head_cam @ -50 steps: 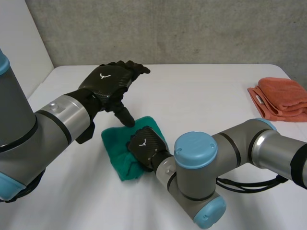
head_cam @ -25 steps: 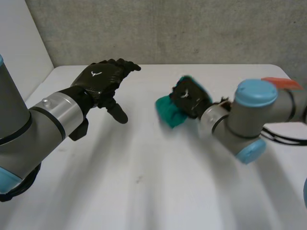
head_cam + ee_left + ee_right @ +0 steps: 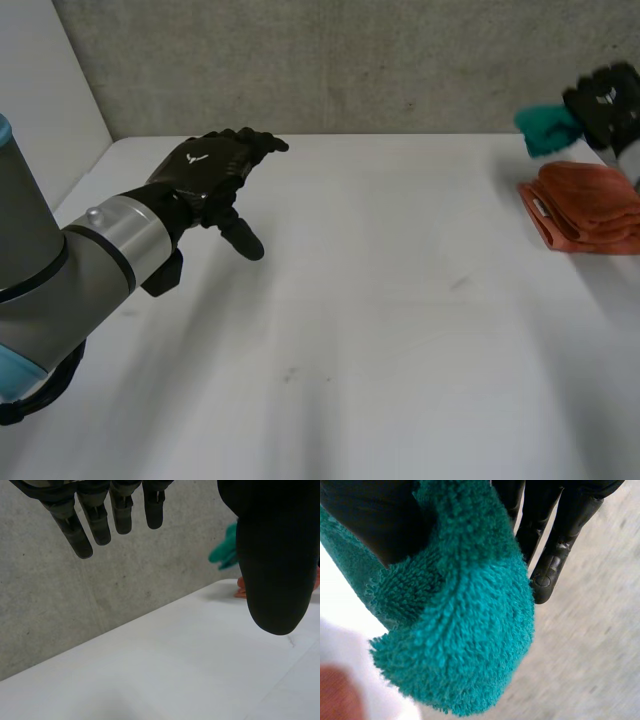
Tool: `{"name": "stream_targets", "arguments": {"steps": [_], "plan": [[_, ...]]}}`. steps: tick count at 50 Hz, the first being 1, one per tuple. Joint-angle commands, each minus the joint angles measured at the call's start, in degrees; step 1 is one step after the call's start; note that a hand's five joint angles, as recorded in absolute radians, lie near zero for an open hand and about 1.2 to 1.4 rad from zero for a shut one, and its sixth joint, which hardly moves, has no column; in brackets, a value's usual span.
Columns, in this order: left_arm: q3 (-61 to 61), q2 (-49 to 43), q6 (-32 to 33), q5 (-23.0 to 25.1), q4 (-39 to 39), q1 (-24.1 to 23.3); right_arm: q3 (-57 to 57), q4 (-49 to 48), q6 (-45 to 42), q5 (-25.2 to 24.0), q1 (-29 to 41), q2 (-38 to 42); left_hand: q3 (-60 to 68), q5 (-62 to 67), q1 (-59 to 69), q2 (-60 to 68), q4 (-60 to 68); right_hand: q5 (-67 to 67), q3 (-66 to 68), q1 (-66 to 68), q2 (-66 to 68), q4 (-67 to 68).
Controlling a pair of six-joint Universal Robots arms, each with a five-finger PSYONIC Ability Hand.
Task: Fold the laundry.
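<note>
Green towel (image 3: 547,130) is up in the air, far right. The left hand (image 3: 208,172) hovers over the table (image 3: 380,320), fingers spread, empty. The right hand (image 3: 603,100) pinches it near the folded orange towel (image 3: 590,205). I'd lower it squarely onto that one before releasing.

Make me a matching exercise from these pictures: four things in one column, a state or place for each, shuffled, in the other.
1. fluffy teal terry towel
2. folded orange towel
3. left robot hand
4. right robot hand

A. open, holding nothing
B. lying on the white table
C. gripped by a hand
D. shut on cloth

Pairs: 1-C, 2-B, 3-A, 4-D
</note>
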Motion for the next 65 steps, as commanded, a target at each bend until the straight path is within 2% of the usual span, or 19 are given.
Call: {"name": "stream_targets", "arguments": {"steps": [1, 8, 22, 28, 32, 33, 34, 35, 40, 47, 48, 51, 52, 60, 63, 65], "plan": [[-0.33, -0.33, -0.04, 0.01, 0.00, 0.01, 0.93, 0.51, 2.10, -8.65, -8.23, 8.03, -1.76, -2.41, -0.82, -1.43, -1.51, 17.33, 13.55, 29.37, 14.12, 11.96], [-0.33, -1.38, -0.04, 0.01, 0.00, 0.01, 1.01, 0.69, 2.10, -11.74, -12.11, 11.47, -1.76, -2.41, -0.82, -1.43, -1.51, 17.33, 13.55, 29.37, 14.12, 11.96], [-0.33, -1.65, -0.04, 0.01, 0.00, -0.08, -0.04, 0.69, 4.47, -12.44, -13.87, 8.92, -1.76, -2.41, -0.82, -1.43, -1.51, 17.33, 13.55, 29.37, 14.12, 11.96], [-0.24, -1.65, -0.04, 0.01, -0.09, -0.08, 0.40, 0.86, 5.44, -15.16, -13.96, 9.62, -1.76, -2.41, -0.82, -1.43, -1.51, 17.33, 13.55, 29.37, 14.12, 11.96], [-0.33, -1.65, -0.04, 0.01, 0.00, -0.08, 1.98, 1.74, 4.92, -15.87, -13.79, 10.24, -1.76, -2.41, -0.82, -1.43, -1.51, -21.38, -25.16, -9.34, -24.59, -26.75], [-0.33, -1.65, -0.12, 0.01, 0.00, -0.08, 3.03, 2.44, 4.48, -15.78, -13.70, 9.89, -1.76, -2.41, -0.82, -1.43, -1.51, -39.28, -43.06, -27.24, -42.50, -44.65], [-0.24, -1.65, -0.13, 0.01, 0.00, -0.08, 3.73, 2.79, 4.39, -15.78, -13.70, 9.72, -1.76, -2.41, -0.82, -1.43, -1.51, -47.62, -51.40, -35.58, -50.84, -52.99], [-0.32, -1.65, -0.13, 0.01, -0.09, -0.08, 4.17, 2.97, 4.30, -15.78, -13.78, 9.45, -1.76, -2.41, -0.82, -1.43, -1.51, -52.67, -56.45, -40.63, -55.88, -58.04], [-0.24, -1.56, -0.13, 0.01, 0.00, -0.08, 6.37, 4.64, 3.95, -14.47, -14.40, 5.50, -1.76, -2.41, -0.82, -1.43, -1.51, -52.67, -56.45, -40.63, -55.88, -58.04], [-0.24, -1.30, -0.13, -0.08, -0.09, -0.08, 9.19, 10.88, 3.86, -4.11, -15.54, -3.64, -1.76, -2.41, -0.82, -1.43, -1.51, -52.67, -56.45, -40.63, -55.88, -58.04], [-0.24, -1.21, -0.13, -0.08, -0.09, -0.16, 8.84, 11.93, 3.77, -0.61, -15.54, -5.04, -1.76, -2.41, -0.82, -1.43, -1.51, -52.67, -56.45, -40.63, -55.88, -58.04], [-0.24, -0.86, -0.13, -0.08, -0.09, -0.17, 8.40, 13.69, 3.51, 5.64, -15.54, -7.15, -1.76, -2.41, -0.82, -1.43, -1.51, -52.67, -56.45, -40.63, -55.88, -58.04], [-0.24, -0.77, -0.13, -0.08, -0.09, -0.17, 8.14, 14.83, 2.90, 9.49, -15.37, -8.55, -1.76, -2.41, -0.82, -1.43, -1.51, -52.67, -56.45, -40.63, -55.88, -58.04], [-0.15, 0.28, -0.13, -0.08, -0.18, -0.25, 5.94, 17.21, -5.27, 25.93, -14.49, -17.60, -1.76, -2.41, -0.82, -1.43, -1.51, -52.67, -56.45, -40.63, -55.88, -58.04], [-0.06, 1.07, -0.13, -0.08, -0.18, -0.25, 5.24, 16.86, -5.46, 28.86, -12.30, -20.33, -1.76, -2.41, -0.82, -1.43, -1.51, -52.67, -56.45, -40.63, -55.88, -58.04], [-0.06, 1.86, -0.21, -0.08, -0.09, -0.17, 5.15, 15.90, -3.09, 29.39, -7.13, -23.24, -1.76, -2.41, -0.82, -1.43, -1.51, -52.67, -56.45, -40.63, -55.88, -58.04]]}}
